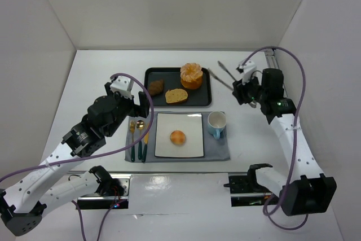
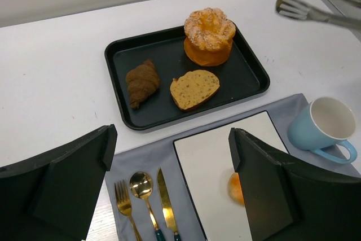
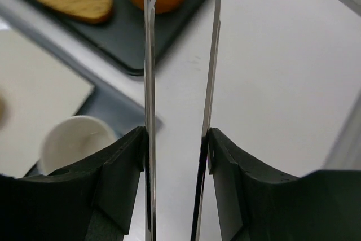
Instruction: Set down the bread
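Observation:
The bread, a small round golden bun (image 1: 177,137), lies in the middle of the white square plate (image 1: 192,119) on the grey placemat. In the left wrist view the bun (image 2: 235,187) is half hidden behind my right finger. My left gripper (image 1: 138,105) (image 2: 172,139) is open and empty, above the placemat's left part, with the bun to its right. My right gripper (image 1: 243,91) (image 3: 176,139) is part open around metal tongs (image 1: 225,74) (image 3: 149,55), held over the table right of the tray; the tongs' tips are apart and empty.
A black tray (image 1: 150,73) (image 2: 113,60) at the back holds a large ridged orange pastry (image 1: 191,75), a pale bread slice (image 1: 176,96) and a brown croissant (image 1: 155,87). A blue cup (image 1: 216,123) stands right of the plate. Gold fork, spoon and knife (image 1: 138,134) lie left of it.

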`<act>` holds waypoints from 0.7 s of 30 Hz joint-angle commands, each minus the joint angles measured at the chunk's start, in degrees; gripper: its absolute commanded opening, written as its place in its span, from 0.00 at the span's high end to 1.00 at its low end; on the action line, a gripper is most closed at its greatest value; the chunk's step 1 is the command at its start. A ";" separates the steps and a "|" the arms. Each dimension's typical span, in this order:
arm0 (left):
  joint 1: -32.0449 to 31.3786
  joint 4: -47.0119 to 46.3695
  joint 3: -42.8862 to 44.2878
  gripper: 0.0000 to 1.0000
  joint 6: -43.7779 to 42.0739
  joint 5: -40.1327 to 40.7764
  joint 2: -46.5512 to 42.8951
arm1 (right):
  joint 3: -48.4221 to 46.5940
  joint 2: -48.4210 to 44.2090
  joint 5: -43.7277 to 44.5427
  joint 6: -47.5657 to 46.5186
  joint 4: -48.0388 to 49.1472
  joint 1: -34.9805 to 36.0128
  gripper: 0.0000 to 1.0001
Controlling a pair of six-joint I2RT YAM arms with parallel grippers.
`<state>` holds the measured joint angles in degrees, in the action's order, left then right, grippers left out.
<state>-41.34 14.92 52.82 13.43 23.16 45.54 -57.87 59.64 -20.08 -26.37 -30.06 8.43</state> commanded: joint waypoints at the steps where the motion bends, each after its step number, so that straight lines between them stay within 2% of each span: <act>1: 0.30 -3.14 -0.08 0.00 -0.95 -1.54 -1.24 | 2.58 1.09 0.14 6.49 11.16 -9.63 0.44; 2: 0.30 -3.14 -0.08 0.00 -0.43 -1.54 -1.24 | 3.19 1.97 -0.40 7.12 12.12 -14.27 0.44; 5: 0.30 -3.14 -0.08 0.00 -0.42 -2.85 -1.86 | 5.13 7.31 -0.93 7.74 15.46 -19.22 0.44; 21: 0.30 -3.67 -0.08 0.00 0.63 -6.63 -1.86 | 8.47 23.33 8.47 9.85 19.43 -20.55 0.43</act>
<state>-41.32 14.50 52.82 13.67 18.09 43.68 -49.58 81.78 -13.65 -17.34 -14.98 -11.90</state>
